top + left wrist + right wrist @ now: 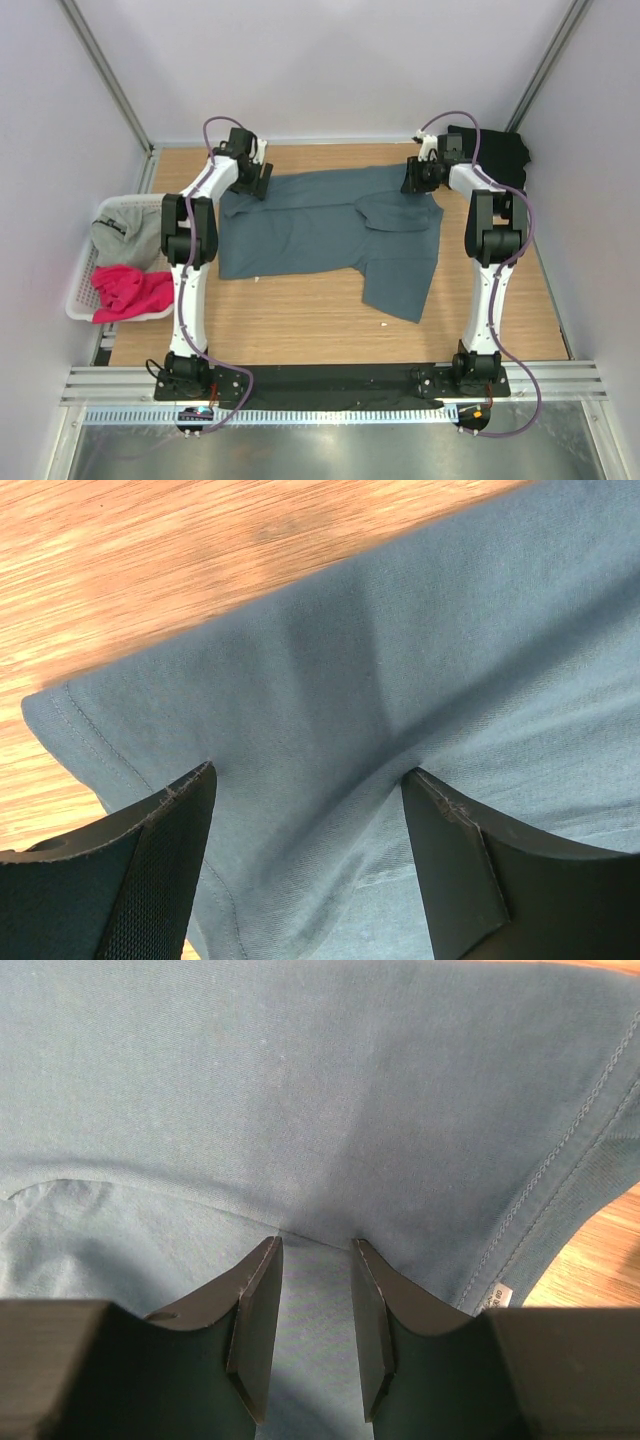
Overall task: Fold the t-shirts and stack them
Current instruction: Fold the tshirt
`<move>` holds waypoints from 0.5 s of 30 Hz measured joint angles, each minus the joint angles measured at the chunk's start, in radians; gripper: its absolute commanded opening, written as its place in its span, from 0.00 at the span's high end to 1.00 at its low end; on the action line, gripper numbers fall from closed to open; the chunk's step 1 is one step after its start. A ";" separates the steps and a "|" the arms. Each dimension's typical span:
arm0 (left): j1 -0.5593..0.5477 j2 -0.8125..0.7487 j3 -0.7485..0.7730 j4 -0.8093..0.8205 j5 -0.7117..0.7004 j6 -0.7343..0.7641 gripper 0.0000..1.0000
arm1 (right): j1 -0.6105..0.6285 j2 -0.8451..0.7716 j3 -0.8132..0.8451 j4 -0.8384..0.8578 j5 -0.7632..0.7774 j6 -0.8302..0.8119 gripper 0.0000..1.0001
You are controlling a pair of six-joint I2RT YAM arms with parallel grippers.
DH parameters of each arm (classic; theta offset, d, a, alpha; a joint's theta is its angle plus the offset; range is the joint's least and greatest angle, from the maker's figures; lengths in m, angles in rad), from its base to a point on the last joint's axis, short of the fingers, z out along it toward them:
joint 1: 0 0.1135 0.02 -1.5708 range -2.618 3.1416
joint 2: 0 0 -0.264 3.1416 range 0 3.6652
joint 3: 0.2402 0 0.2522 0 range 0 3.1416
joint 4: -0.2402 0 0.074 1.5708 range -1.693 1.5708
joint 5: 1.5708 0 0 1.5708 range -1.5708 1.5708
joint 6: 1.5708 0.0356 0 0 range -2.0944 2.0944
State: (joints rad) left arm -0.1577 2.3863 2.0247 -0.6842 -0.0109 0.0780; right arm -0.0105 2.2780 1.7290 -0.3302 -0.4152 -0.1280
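Bright, even, diffuse light fills the overhead view. The slate blue-grey t-shirt (320, 225) casts only a thin, soft shadow on the wooden surface (300, 320), and the metal sheet (330, 455) nearest the camera shows a dull sheen. The enclosure's post (108, 77) leans outward, a wide-angle bend. In the left wrist view the wood beyond the t-shirt is sharp and clearly grained, a broad shadow band crosses the cloth, and the left tool (308, 770) is dark. In the right wrist view the hem stitching is crisp, and shade pools at the right tool (318, 1242).
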 measured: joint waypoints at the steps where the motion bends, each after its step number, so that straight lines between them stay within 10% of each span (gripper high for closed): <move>1: 0.000 0.000 0.000 0.000 0.000 0.000 0.24 | 0.000 0.000 -0.001 0.001 0.001 0.001 0.60; 7: -0.002 -0.055 -0.089 0.052 -0.009 -0.008 0.18 | -0.004 -0.057 -0.093 0.047 0.006 -0.001 0.60; 15: -0.009 -0.556 -0.383 0.118 0.001 -0.018 0.01 | -0.022 -0.492 -0.449 0.147 0.017 -0.077 0.57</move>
State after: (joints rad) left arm -0.1665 1.8305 1.6413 -0.5663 -0.0097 0.0597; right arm -0.0322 1.7863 1.2800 -0.1829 -0.3981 -0.2047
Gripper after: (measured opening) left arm 0.990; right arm 0.422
